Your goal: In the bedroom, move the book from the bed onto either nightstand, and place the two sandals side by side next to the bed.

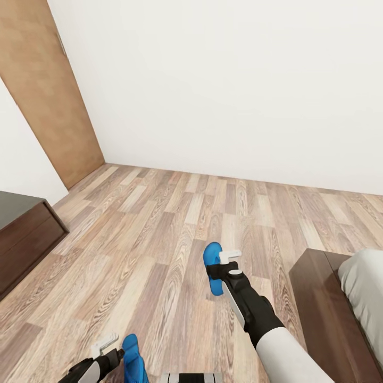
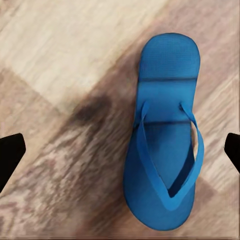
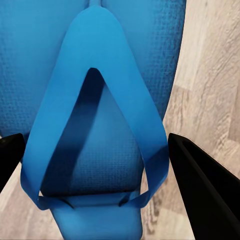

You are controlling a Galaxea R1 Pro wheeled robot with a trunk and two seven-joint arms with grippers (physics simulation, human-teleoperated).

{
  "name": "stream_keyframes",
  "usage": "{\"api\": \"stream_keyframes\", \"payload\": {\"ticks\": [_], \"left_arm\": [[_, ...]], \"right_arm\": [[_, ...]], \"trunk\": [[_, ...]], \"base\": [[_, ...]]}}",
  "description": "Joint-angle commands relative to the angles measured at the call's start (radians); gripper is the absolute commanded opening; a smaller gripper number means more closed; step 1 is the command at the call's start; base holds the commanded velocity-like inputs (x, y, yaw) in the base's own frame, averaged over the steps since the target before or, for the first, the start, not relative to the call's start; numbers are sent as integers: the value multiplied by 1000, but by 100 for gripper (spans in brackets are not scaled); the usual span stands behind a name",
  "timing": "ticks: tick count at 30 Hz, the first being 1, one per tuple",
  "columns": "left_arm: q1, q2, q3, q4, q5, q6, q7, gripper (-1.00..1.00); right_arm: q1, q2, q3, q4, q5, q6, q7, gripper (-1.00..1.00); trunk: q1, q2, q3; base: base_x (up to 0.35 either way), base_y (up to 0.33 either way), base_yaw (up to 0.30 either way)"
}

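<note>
Two blue sandals lie on the wood floor. One sandal is in the middle, left of the bed's dark frame corner. My right gripper is low over it, closed on the thong strap, with one finger on each side. The other sandal lies flat at the bottom of the head view. My left gripper hovers above and beside it, open wide and apart from it. The book and the nightstand are out of view.
The pale grey mattress fills the lower right corner. A low dark brown cabinet stands against the left wall, and a wooden door is behind it. A white wall closes the far side of the plank floor.
</note>
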Motion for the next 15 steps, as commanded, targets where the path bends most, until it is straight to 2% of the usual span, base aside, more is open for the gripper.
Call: {"api": "stream_keyframes", "payload": {"ticks": [1, 7, 15], "left_arm": [[0, -10, 1, -4, 5, 6, 4, 100], [0, -37, -1, -6, 5, -4, 4, 100], [-1, -49, -2, -9, 5, -8, 3, 100]], "right_arm": [[-1, 0, 3, -1, -1, 6, -6, -100], [-1, 0, 3, -1, -1, 6, -6, -100], [-1, 0, 3, -1, -1, 6, -6, -100]], "trunk": [[0, 0, -1], [0, 0, -1], [0, 0, -1]], "base": [[0, 0, 0], [0, 0, 0], [0, 0, 0]]}}
